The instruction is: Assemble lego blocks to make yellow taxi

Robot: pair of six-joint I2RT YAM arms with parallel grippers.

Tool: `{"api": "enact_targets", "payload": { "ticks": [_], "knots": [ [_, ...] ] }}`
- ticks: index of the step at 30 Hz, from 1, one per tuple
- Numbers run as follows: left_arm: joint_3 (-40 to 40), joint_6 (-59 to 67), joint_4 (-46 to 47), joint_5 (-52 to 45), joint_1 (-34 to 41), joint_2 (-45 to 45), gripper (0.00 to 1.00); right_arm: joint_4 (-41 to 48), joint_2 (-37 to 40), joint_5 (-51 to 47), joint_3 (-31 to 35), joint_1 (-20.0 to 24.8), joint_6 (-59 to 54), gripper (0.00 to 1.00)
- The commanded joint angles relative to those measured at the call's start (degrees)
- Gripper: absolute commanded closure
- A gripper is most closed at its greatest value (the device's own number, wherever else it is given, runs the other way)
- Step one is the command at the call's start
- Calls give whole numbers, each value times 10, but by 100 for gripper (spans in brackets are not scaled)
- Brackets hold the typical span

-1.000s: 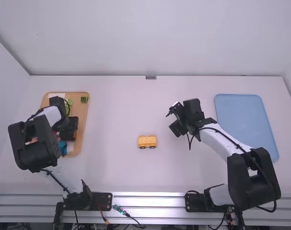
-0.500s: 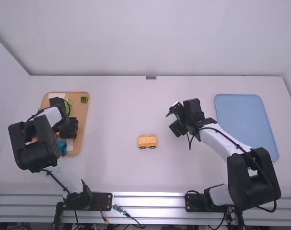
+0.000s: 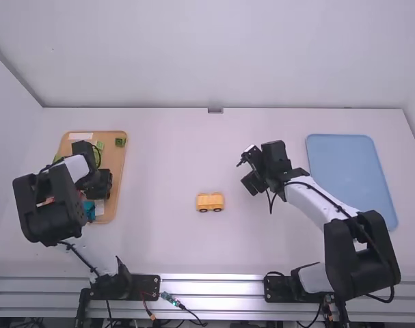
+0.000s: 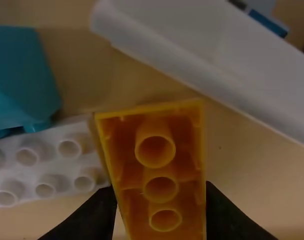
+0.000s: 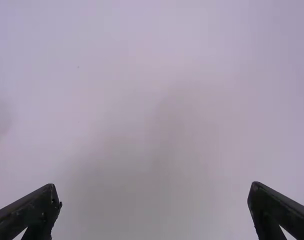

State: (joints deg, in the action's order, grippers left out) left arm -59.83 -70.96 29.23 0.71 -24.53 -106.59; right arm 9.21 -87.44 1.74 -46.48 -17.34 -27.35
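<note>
Wht tbl (image 3: pixel 159 164): L claw (image 3: pixel 100 183) gripping ylw block (image 4: pixel 161 172), R claw (image 3: pixel 249 172) spread wide.

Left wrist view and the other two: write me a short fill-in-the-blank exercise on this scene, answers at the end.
1. The yellow block gripped by the left end effector shows ____ round tubes.
2. The fingers of the right end effector stand ____.
3. The toy car on the table has black ____.
4. The tray at the table's right side is coloured ____.

Missing words: three; open; wheels; blue
</note>
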Motion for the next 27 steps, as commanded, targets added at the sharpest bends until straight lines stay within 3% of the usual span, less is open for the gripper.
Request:
{"api": "enact_targets", "payload": {
  "ticks": [1, 2, 7, 19, 21, 22, 27],
  "knots": [
    [8, -2, 2, 5, -6, 3, 57, 2, -5, -1, 4, 1, 2, 1],
    [8, -2, 3, 5, -6, 3, 64, 2, -5, -1, 4, 0, 2, 1],
    [8, -2, 0, 4, -6, 3, 72, 2, -5, -1, 4, 1, 2, 1],
    [8, 28, 1, 2, -5, 3, 76, 2, -5, -1, 4, 1, 2, 1],
    [8, 28, 3, 0, -6, 5, 93, 1, -5, -2, 4, 1, 1, 1],
    [8, 31, 3, -8, -6, 8, 96, 1, -5, -1, 4, 1, 1, 1],
    [8, 66, -7, -37, -5, 29, 98, 0, -5, -1, 4, 0, 2, 1]
  ]
}}
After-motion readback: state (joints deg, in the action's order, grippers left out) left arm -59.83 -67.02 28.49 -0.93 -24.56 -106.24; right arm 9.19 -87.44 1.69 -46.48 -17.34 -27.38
